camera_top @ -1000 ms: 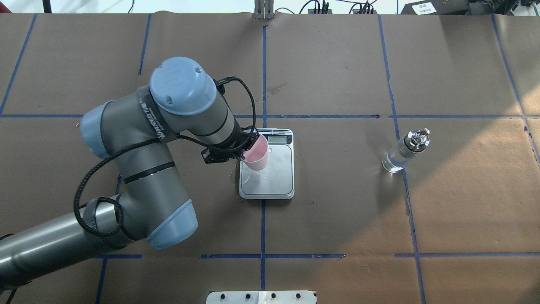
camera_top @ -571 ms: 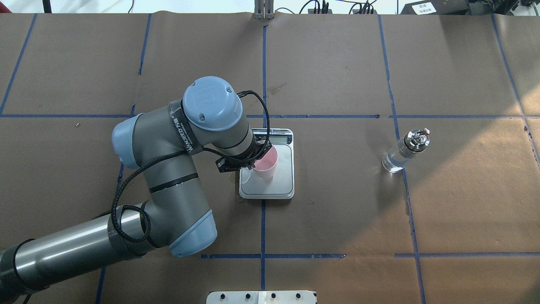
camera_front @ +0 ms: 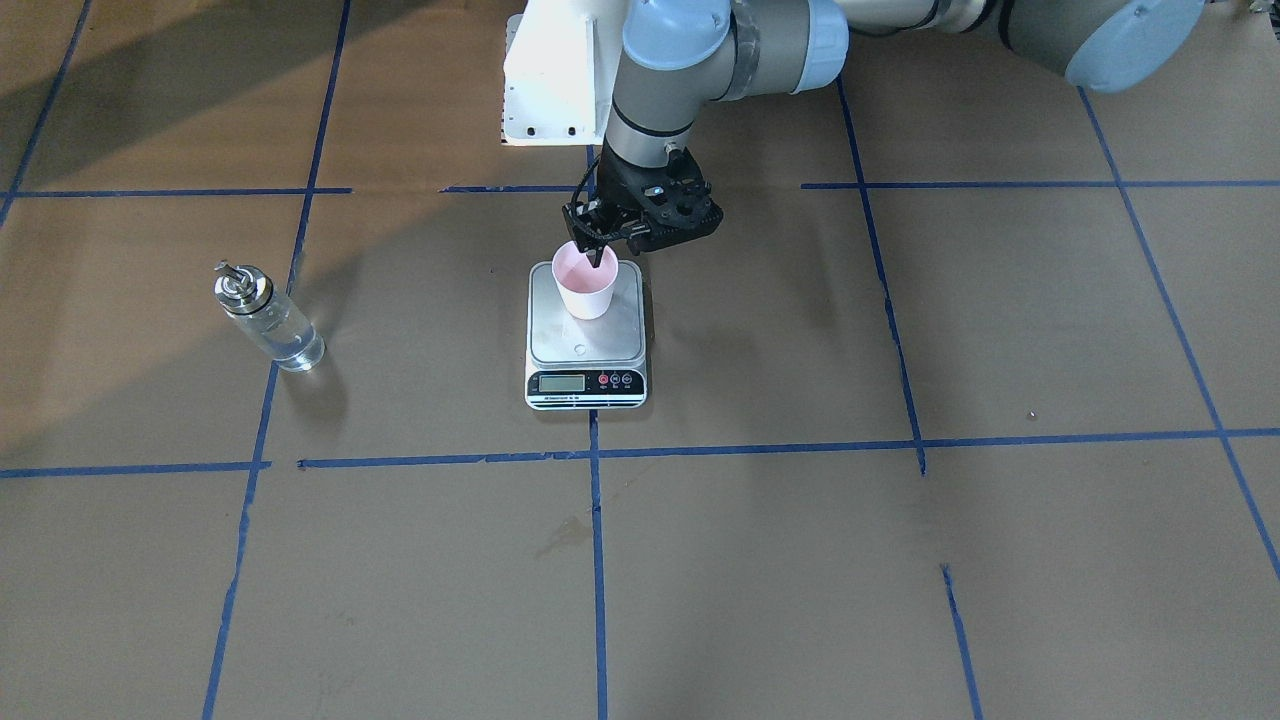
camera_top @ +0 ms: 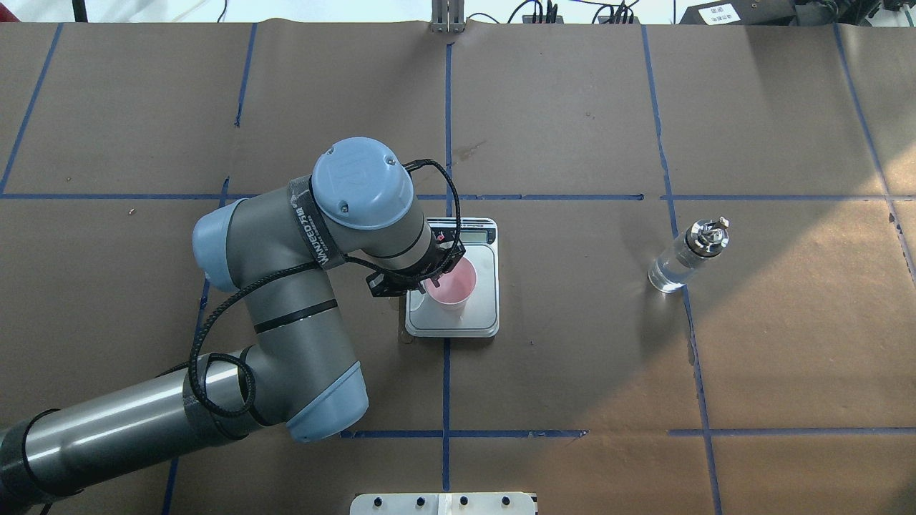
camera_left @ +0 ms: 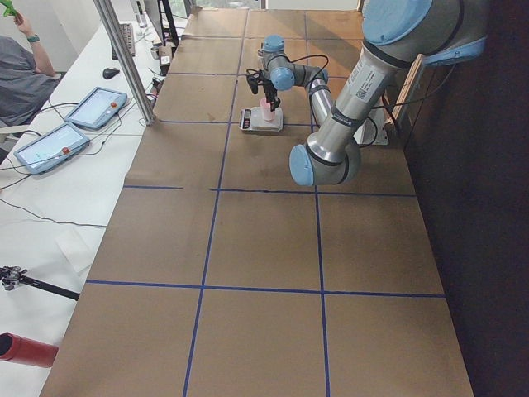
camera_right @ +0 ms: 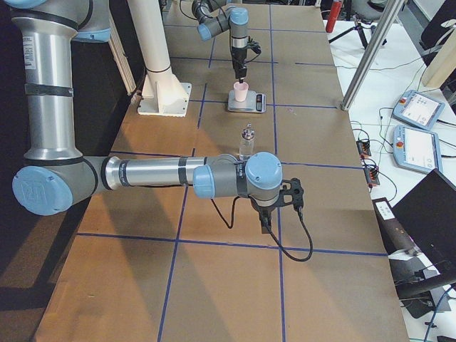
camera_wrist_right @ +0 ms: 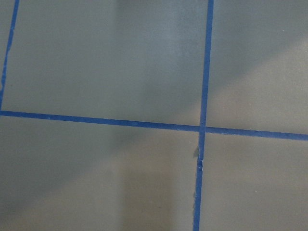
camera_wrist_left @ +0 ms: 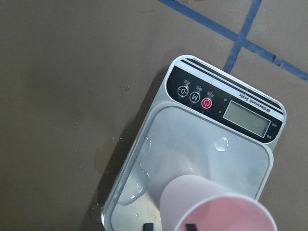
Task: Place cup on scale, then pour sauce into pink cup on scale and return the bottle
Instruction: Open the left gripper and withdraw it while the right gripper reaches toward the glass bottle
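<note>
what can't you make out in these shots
LCD on the scale: no digits legible in the left wrist view, too small elsewhere.
left gripper: hold on the pink cup hidden by its arm overhead, cut off at the left wrist view's bottom edge.
right gripper: shows only in exterior right, open or shut unclear.

Brown paper counter [camera_top: 572,357], gridded with blue tape [camera_top: 445,372].
The scale [camera_top: 481,307] lies flat at the middle, over the central tape line; the bottle [camera_top: 676,265] stands upright well to its right; small wet patches [camera_wrist_left: 103,156] lie just beside the scale.
</note>
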You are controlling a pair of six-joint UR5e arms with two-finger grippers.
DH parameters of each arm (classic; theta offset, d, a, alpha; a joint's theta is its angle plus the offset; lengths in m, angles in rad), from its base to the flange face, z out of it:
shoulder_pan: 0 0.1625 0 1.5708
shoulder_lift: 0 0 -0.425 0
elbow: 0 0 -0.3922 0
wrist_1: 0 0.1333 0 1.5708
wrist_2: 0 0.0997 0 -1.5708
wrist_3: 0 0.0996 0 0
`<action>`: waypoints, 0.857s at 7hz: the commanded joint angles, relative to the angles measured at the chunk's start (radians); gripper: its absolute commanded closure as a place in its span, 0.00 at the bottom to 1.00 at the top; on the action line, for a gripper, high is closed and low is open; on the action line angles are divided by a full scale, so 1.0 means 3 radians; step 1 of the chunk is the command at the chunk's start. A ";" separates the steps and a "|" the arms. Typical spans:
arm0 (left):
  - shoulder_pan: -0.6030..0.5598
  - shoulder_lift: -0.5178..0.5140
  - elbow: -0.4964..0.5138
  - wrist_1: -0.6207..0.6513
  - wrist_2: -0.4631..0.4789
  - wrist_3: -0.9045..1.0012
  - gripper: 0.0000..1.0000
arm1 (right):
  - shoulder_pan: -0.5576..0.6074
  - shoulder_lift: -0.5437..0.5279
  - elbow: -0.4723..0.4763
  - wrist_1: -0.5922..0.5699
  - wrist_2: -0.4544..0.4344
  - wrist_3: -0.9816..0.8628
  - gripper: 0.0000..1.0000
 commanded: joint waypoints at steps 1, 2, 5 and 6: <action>-0.0468 0.0097 -0.0450 0.0430 -0.0236 0.0608 0.00 | -0.0303 -0.0120 0.0643 -0.0011 -0.0015 0.0805 0.00; -0.0769 0.0102 -0.0528 0.0691 -0.0334 0.1053 0.00 | -0.0599 -0.0248 0.1082 -0.0001 -0.0060 0.1428 0.00; -0.1541 0.0678 -0.0804 0.0781 -0.0498 0.2744 0.00 | -0.1560 -0.0561 0.2128 0.0090 -0.0825 0.2713 0.00; -0.1782 0.0958 -0.0870 0.0771 -0.0519 0.3484 0.00 | -0.2049 -0.0607 0.2175 0.0465 -0.1253 0.3350 0.00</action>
